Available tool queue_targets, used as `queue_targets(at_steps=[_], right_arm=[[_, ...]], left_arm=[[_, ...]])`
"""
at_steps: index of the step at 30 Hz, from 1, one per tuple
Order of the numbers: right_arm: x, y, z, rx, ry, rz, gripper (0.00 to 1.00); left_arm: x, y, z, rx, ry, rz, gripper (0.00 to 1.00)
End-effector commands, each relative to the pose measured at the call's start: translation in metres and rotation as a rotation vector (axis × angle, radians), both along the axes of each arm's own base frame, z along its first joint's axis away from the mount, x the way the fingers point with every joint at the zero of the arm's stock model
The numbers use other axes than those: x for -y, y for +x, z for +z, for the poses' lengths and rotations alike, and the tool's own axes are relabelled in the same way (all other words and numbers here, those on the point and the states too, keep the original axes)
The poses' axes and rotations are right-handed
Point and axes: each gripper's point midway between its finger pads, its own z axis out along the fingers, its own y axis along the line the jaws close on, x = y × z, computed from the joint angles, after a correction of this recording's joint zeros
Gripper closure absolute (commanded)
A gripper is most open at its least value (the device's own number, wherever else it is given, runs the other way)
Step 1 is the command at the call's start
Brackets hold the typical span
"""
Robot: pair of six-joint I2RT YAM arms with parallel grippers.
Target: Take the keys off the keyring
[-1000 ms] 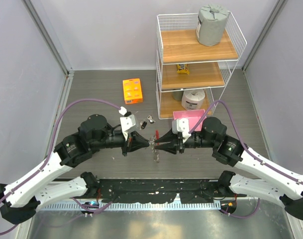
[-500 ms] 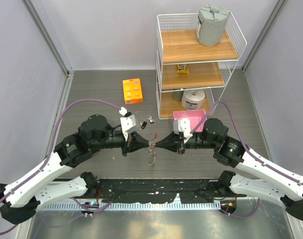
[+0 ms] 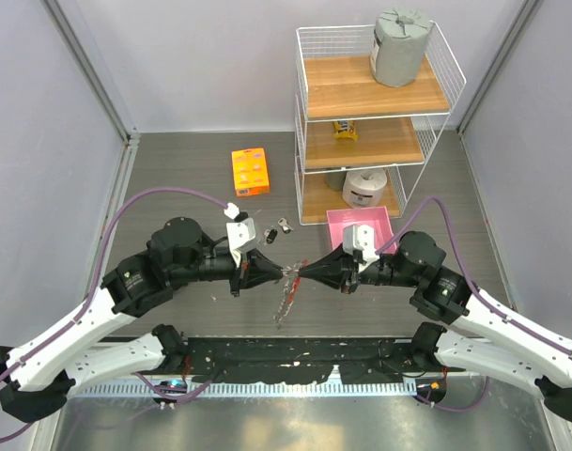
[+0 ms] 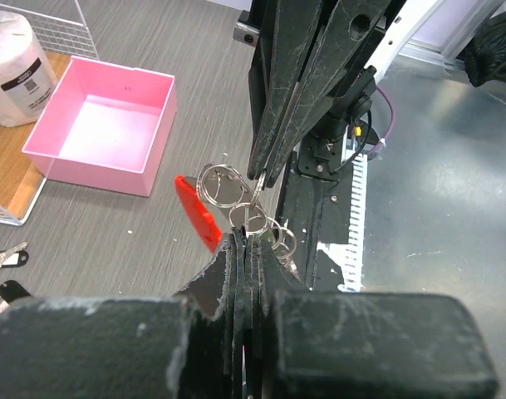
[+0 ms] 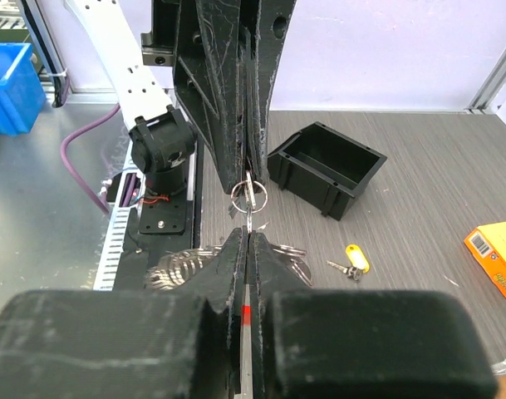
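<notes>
Mid-counter, near-left of the pink tray point(image 3: 361, 224), left gripper point(image 3: 278, 271) & right gripper point(image 3: 304, 272) meet tip to tip w/ the keyring point(image 4: 222, 184) held between them, off the counter point(image 3: 192, 178). Its red strap fob point(image 4: 196, 214) and a bunch of keys point(image 5: 182, 268) dangle underneath. Left jaws are pressed together on a small ring of the cluster. Right jaws are likewise together, nipping the bigger split ring's edge, though the exact bite is hard to tell. A few loose keys point(image 3: 284, 225) lie just far of the meet, so the step in hand looks like working another key off. Next, prob: left holds firm while right twists a key round the coil w/o the ring slipping.
</notes>
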Motion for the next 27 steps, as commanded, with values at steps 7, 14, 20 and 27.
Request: queue_targets(at_steps=[7, 14, 20, 27], right_arm=[[-0.006, -0.003, 0.022, 0.007, 0.080, 0.024, 0.95], [-0.002, -0.004, 0.031, 0.023, 0.106, 0.017, 0.95], [0.003, -0.004, 0.035, 0.030, 0.119, 0.001, 0.95], [0.005, -0.004, 0.034, 0.028, 0.120, -0.005, 0.95]], left_arm=[[0.009, -0.003, 0.011, 0.007, -0.055, -0.033, 1.00], [0.012, 0.000, 0.000, -0.007, -0.033, -0.029, 1.00], [0.014, 0.001, -0.006, -0.014, -0.025, -0.030, 1.00], [0.012, 0.001, -0.004, -0.008, -0.029, -0.026, 1.00]])
